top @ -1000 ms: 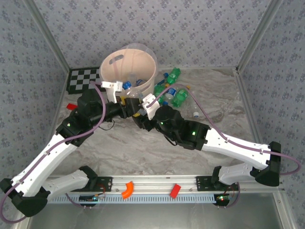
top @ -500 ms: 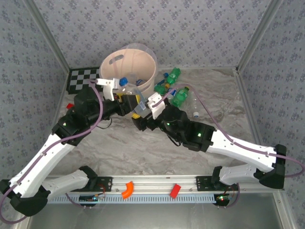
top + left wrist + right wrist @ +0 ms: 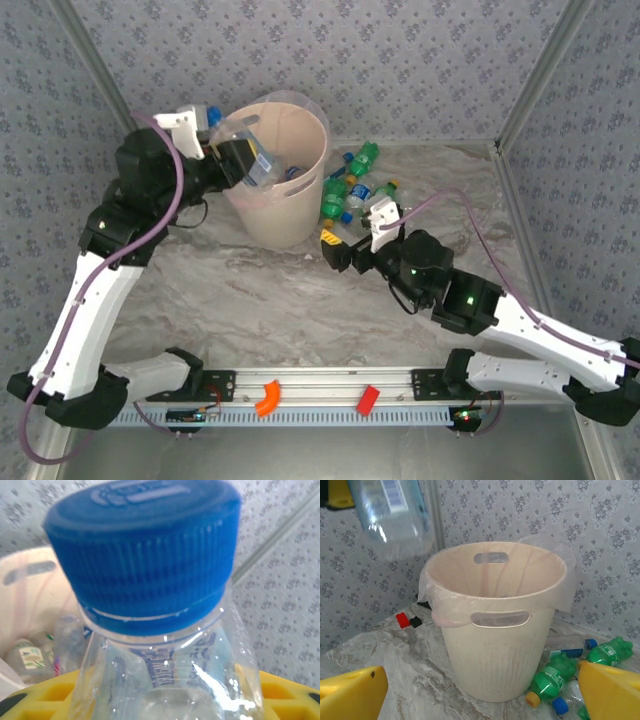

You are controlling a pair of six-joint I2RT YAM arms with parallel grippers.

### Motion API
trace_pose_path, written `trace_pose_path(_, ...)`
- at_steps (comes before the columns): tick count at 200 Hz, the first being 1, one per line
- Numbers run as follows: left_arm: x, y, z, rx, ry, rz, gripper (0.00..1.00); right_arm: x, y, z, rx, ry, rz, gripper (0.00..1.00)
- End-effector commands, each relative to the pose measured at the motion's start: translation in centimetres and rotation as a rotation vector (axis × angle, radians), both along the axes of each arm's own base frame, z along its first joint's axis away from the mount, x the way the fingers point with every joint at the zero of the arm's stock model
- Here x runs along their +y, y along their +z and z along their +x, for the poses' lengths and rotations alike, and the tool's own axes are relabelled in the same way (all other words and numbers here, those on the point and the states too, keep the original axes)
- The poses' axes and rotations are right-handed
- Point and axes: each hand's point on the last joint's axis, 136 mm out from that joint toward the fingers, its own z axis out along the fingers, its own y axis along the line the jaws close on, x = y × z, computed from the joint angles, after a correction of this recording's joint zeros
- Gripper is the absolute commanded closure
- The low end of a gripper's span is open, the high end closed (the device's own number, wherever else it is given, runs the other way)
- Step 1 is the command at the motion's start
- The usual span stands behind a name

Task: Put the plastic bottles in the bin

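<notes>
Left pincer [image 3: 243, 160] is clamped on the clear bottle [image 3: 232, 133], base pointing out over the bin [image 3: 318, 125] rim, opening just below and ahead.

Bright, even light; soft shadows; glare on the bottle [image 3: 200, 675].

We see a pale pink-beige bin [image 3: 495, 645] with a clear liner [image 3: 562, 590]. One bottle [image 3: 165, 680] is clear with a blue cap [image 3: 145, 555]. The other bottles [image 3: 552, 677] are green or clear, some with yellow caps. The walls [image 3: 600, 525] are grey-blue with a floral print, and the table [image 3: 405, 670] is marbled grey-beige. The right gripper [image 3: 482, 680] has yellow fingers [image 3: 350, 695].
</notes>
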Motion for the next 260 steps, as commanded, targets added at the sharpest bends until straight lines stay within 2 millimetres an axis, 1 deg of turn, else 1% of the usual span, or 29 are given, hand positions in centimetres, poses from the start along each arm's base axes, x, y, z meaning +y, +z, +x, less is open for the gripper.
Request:
trace_pose_path(1,1.0,1.4,1.1,0.0,0.033,-0.011,0.54,-1.1,0.0,0.0,-0.007,-0.028,0.026,0.0)
trace_pose_path(20,1.3,1.3,3.3,0.029,0.067,-0.036,0.54,-1.5,0.0,-0.2,-0.009,-0.026,0.025,0.0)
trace_pose_path(47,1.1,-0.1,6.4,0.131,0.091,-0.139,0.55,-2.0,0.1,-0.4,-0.013,-0.023,0.023,0.0)
trace_pose_path(65,0.3,-1.2,8.3,0.19,0.083,-0.207,0.55,-2.2,0.3,-0.7,-0.015,-0.016,0.031,0.0)
trace_pose_path(88,-0.7,-3.2,10.5,0.287,0.087,-0.275,0.55,-2.5,0.1,-0.8,-0.012,-0.015,0.035,0.0)
trace_pose_path(102,-1.4,-4.1,11.5,0.334,0.085,-0.312,0.54,-2.5,-0.1,-0.8,-0.007,-0.017,0.033,0.0)
trace_pose_path(124,-2.3,-5.2,12.6,0.385,0.074,-0.361,0.55,-2.4,-0.2,-0.8,-0.003,-0.016,0.028,0.01)
trace_pose_path(132,-2.5,-5.4,12.9,0.398,0.075,-0.373,0.51,-2.5,-0.2,-0.8,-0.003,-0.016,0.028,0.0)
trace_pose_path(142,-2.6,-5.6,13.0,0.413,0.076,-0.384,0.41,-2.5,0.0,-0.8,-0.005,-0.017,0.03,0.0)
trace_pose_path(156,-2.5,-5.8,13.1,0.426,0.082,-0.383,0.22,-2.5,-0.2,-0.7,-0.001,-0.021,0.029,0.0)
trace_pose_path(159,-2.4,-5.8,13.1,0.427,0.083,-0.379,0.16,-2.5,-0.2,-0.7,-0.001,-0.022,0.028,0.01)
trace_pose_path(163,-2.3,-5.8,13.1,0.427,0.086,-0.375,0.13,-2.5,-0.3,-0.7,0.001,-0.022,0.028,0.01)
trace_pose_path(184,-1.2,-5.4,12.7,0.415,0.108,-0.368,0.09,-2.5,-0.5,-0.7,0.009,-0.026,0.026,0.0)
trace_pose_path(191,-0.9,-5.4,12.5,0.413,0.117,-0.368,0.04,-2.5,-0.5,-0.6,0.009,-0.027,0.026,0.0)
trace_pose_path(200,-0.4,-5.2,12.3,0.403,0.127,-0.367,0.03,-2.5,-0.6,-0.6,0.011,-0.028,0.024,0.0)
trace_pose_path(223,0.3,-4.9,11.6,0.381,0.139,-0.355,0.01,-2.3,-0.6,-0.3,0.016,-0.032,0.021,0.0)
trace_pose_path(260,0.9,-4.6,10.4,0.359,0.134,-0.324,0.0,-2.0,-1.0,0.1,0.041,-0.041,0.011,0.0)
